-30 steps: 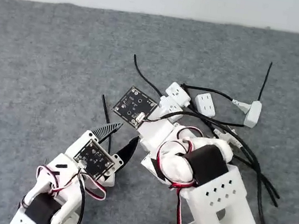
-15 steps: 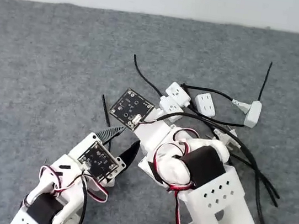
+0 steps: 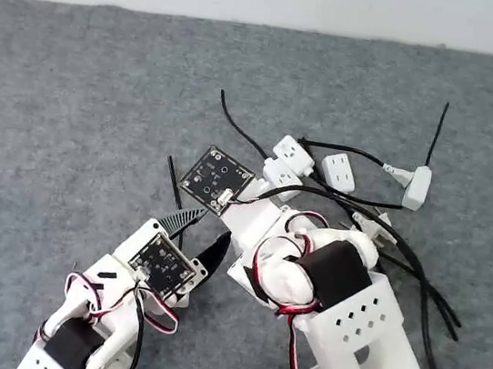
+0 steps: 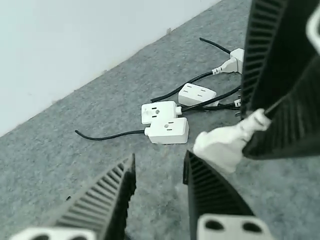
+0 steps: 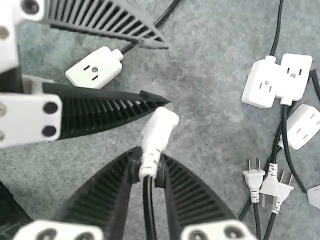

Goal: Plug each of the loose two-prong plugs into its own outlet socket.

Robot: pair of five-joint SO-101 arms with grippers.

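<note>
Rough grey carpet (image 3: 74,105), smooth white plastic sockets (image 3: 338,172)

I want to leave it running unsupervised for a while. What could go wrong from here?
The right claw pinches the plug at its cord end, so it may twist when pushed. The left claw, open, has a fingertip right beside the plug; they might collide. The black cords crossing by the other sockets could snag.

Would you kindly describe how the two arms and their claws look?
The left arm and right arm have white plastic shells and black motor blocks; the right has a perforated panel. Red, black and white wires loop at the joints. Each wrist carries a black circuit board. The left claw and right claw are black and ribbed.
</note>
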